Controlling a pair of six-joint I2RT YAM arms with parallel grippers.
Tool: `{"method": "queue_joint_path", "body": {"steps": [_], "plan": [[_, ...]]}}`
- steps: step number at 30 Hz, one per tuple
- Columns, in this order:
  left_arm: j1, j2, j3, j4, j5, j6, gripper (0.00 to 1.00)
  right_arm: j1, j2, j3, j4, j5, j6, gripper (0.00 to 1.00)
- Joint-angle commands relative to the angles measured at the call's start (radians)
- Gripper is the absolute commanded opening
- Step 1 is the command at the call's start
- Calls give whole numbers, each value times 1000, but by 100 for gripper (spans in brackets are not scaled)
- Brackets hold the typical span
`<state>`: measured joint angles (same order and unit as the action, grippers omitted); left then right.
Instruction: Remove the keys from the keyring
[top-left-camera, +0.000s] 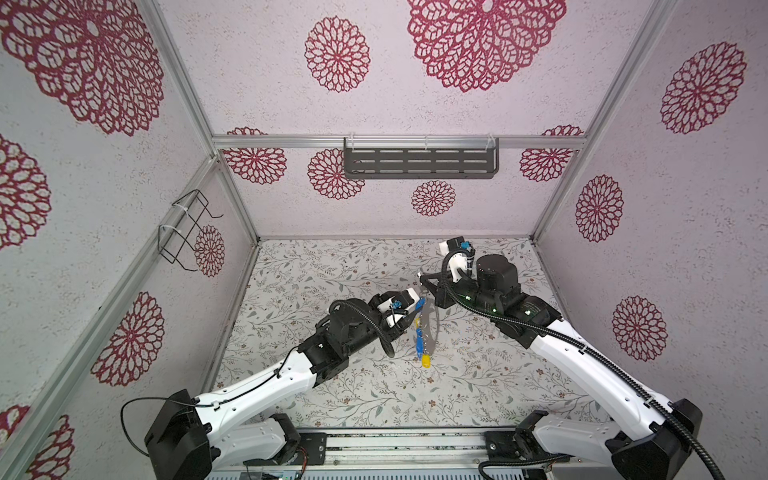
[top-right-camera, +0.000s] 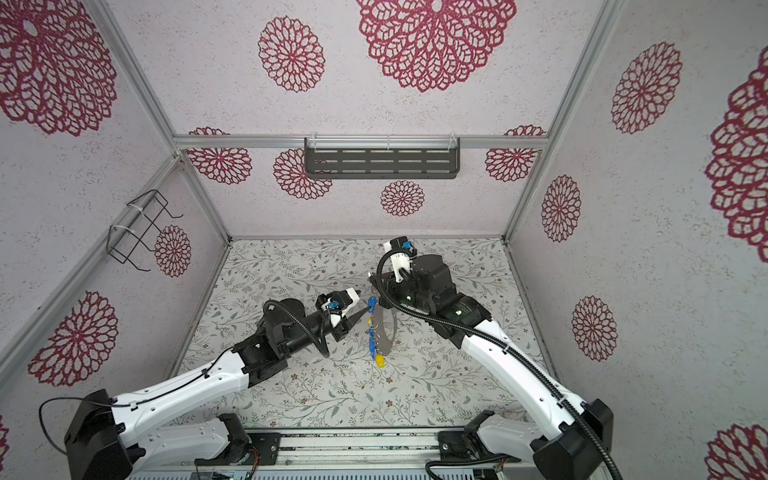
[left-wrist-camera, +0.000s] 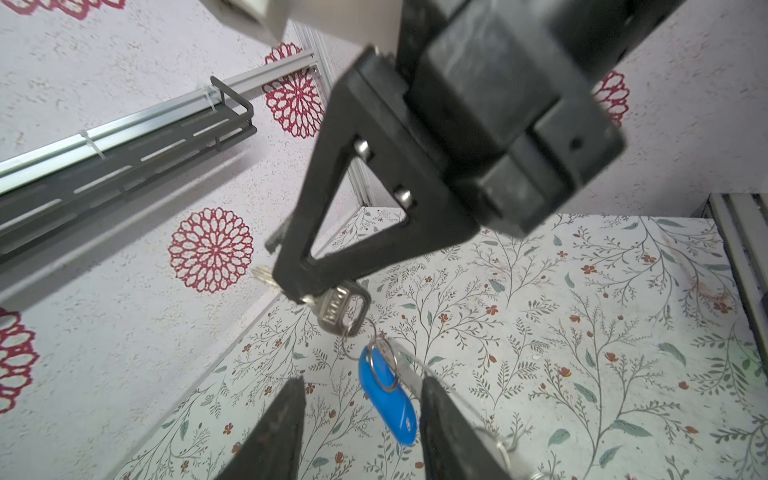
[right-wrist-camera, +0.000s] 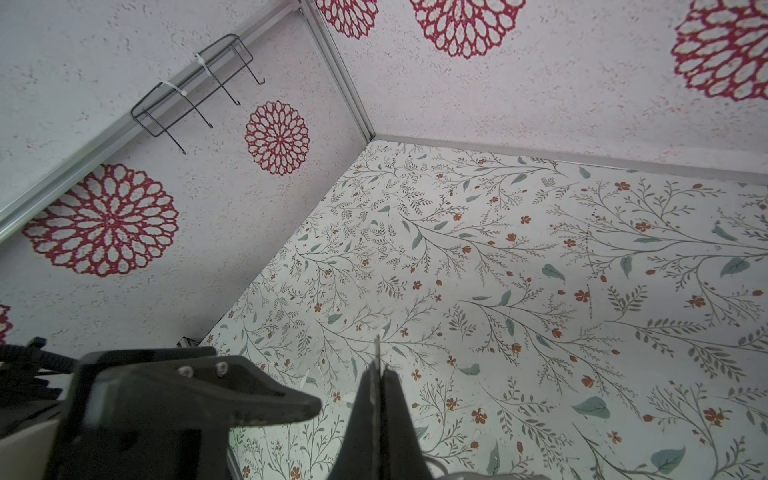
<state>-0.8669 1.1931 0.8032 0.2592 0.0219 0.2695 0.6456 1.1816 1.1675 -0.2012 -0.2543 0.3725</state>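
The keyring (top-left-camera: 433, 332), a small silver metal clasp with thin wire rings, hangs edge-on from my right gripper (top-left-camera: 421, 277), which is shut on its top. The right wrist view shows the clasp's thin edge (right-wrist-camera: 377, 349) pinched between the shut fingers. Strung down the rings are the keys: blue tags (top-left-camera: 419, 308) and a yellow tag (top-left-camera: 426, 361) lowest. My left gripper (top-left-camera: 415, 318) comes in from the left at the upper tags. In the left wrist view its fingers (left-wrist-camera: 291, 415) stand apart, with a blue tag (left-wrist-camera: 388, 399) between them, close to one finger. The silver clasp (left-wrist-camera: 343, 307) hangs just below the right gripper's tip (left-wrist-camera: 291, 286).
The floral table (top-left-camera: 332, 374) is walled on three sides. A dark slotted shelf (top-left-camera: 419, 162) hangs on the back wall and a wire rack (top-left-camera: 185, 232) on the left wall. Both arms meet mid-table, their tips close together.
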Motion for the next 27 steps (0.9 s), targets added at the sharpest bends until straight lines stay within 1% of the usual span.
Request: {"method": "queue_joint_path", "body": {"steps": [1, 7, 10, 13, 16, 22, 25, 27], "plan": [[6, 24, 14, 37, 7, 20, 49, -4, -54, 14, 78, -38, 28, 0], [19, 86, 55, 45, 29, 16, 47, -4, -84, 1, 83, -51, 28, 0], [23, 107, 70, 46, 32, 14, 40, -4, -94, -2, 89, -62, 30, 0], [25, 117, 81, 34, 28, 15, 28, -4, -93, 1, 84, -66, 27, 0], [27, 114, 90, 8, 23, 14, 17, -4, -93, -2, 76, -58, 19, 0], [26, 96, 83, -25, 10, 2, 11, -4, -94, -7, 59, -16, 0, 0], [26, 81, 82, -54, 9, -11, 5, -4, -90, 3, 18, 45, -15, 0], [27, 69, 80, -74, 9, -16, 5, -6, -87, 6, -7, 86, -20, 0]]}}
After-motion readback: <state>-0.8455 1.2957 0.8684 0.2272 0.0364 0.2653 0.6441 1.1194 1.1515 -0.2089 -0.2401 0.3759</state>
